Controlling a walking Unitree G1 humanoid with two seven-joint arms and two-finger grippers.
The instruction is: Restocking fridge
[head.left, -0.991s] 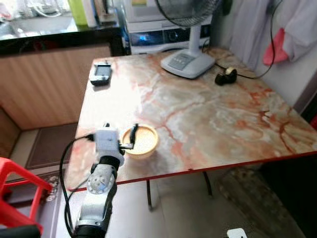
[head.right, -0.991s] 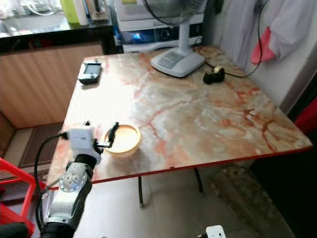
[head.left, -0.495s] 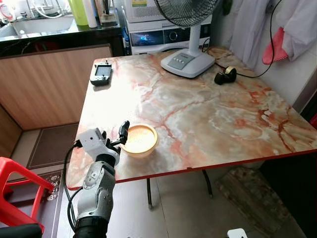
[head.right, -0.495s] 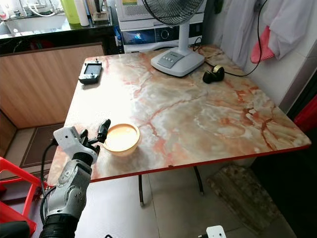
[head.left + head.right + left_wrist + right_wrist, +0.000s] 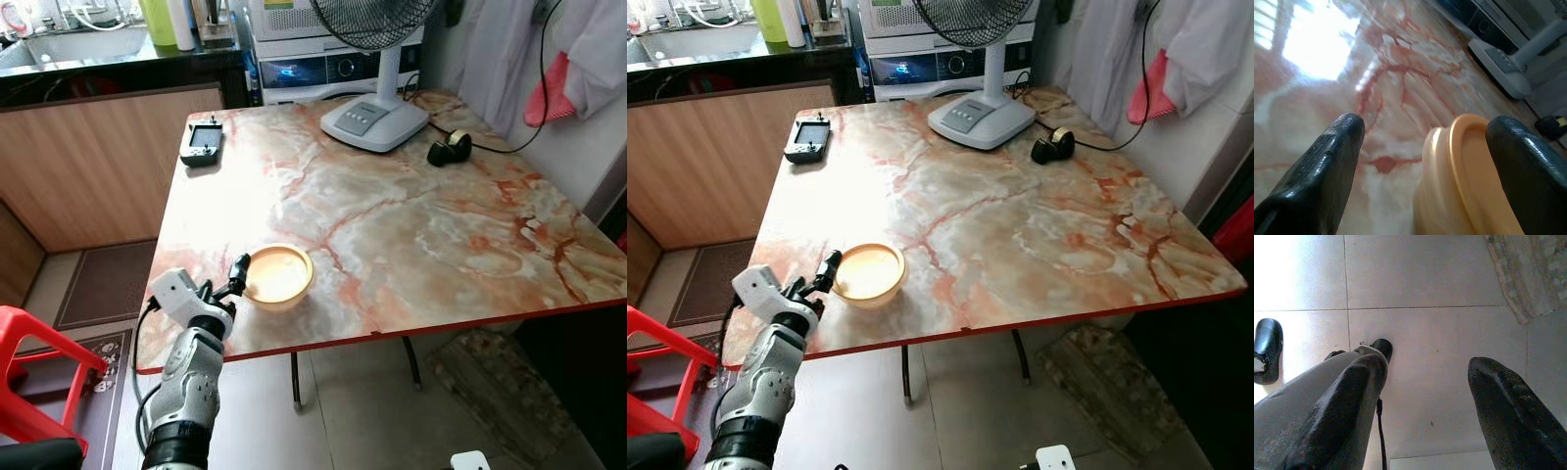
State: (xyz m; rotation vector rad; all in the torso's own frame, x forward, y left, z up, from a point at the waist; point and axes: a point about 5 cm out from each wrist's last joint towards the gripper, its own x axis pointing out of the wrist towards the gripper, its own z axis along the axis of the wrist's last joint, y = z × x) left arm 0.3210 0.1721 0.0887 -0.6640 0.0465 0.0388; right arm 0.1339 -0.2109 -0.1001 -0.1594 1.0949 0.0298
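A shallow orange bowl (image 5: 277, 276) sits near the front left corner of the marble table (image 5: 411, 225). My left gripper (image 5: 227, 286) is at the table's front edge, just left of the bowl, and it is open. In the left wrist view one black finger (image 5: 1322, 171) lies over bare marble and the other finger (image 5: 1530, 166) is past the bowl's (image 5: 1464, 186) near rim, so the rim stands between them without a grip. My right gripper (image 5: 1427, 366) hangs open above the tiled floor.
A white fan base (image 5: 372, 122), a black tape dispenser (image 5: 449, 149) and a black handheld device (image 5: 202, 145) stand along the far side of the table. A red stool (image 5: 34, 377) is at my left. A rug (image 5: 490, 392) lies under the table.
My left gripper has drawn back and dropped from over the bowl's rim to its left side at the table edge. The bowl has stayed put.
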